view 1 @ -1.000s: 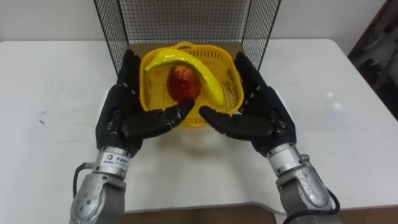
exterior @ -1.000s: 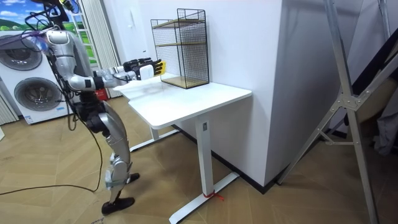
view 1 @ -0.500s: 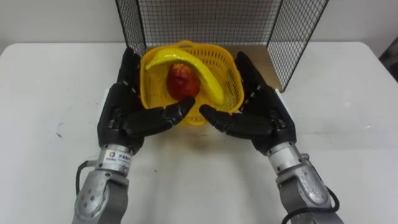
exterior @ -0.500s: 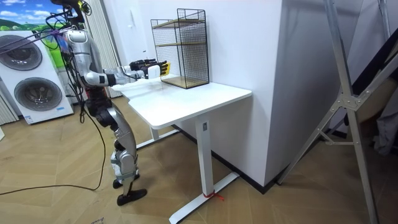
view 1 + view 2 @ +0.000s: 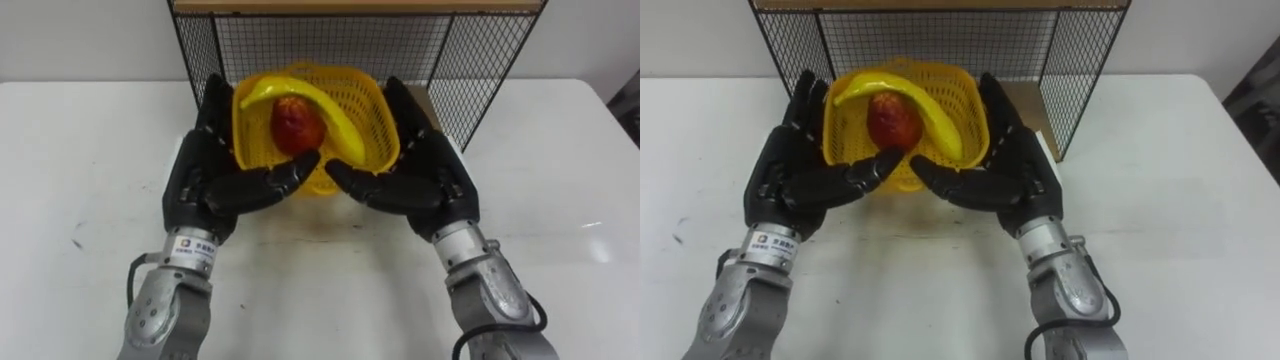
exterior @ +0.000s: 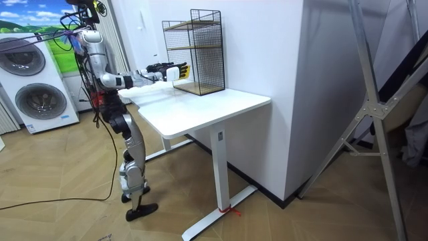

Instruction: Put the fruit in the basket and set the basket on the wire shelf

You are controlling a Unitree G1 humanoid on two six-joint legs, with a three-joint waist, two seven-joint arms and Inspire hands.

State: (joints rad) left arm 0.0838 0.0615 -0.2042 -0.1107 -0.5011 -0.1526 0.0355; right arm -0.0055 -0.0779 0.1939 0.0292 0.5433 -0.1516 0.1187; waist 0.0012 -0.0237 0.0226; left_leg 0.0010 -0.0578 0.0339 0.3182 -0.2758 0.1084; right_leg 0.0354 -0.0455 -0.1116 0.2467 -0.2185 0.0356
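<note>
Left eye view: left robot hand (image 5: pixel 196 185), right robot hand (image 5: pixel 436 180) cradle basket (image 5: pixel 368 103).

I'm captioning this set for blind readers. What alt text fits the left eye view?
The robot's left hand and right hand carry a yellow basket between straight fingers. It holds a banana and a red fruit and is at the open front of a black wire shelf on a white table.

The basket (image 5: pixel 368 112) is placed in the upper middle of the frame, between the left hand (image 5: pixel 198 182) and the right hand (image 5: pixel 432 182), just before the wire shelf (image 5: pixel 350 45) at the top. The banana (image 5: pixel 335 118) and the red fruit (image 5: pixel 297 126) are laid in it, over the table (image 5: pixel 560 200).
</note>
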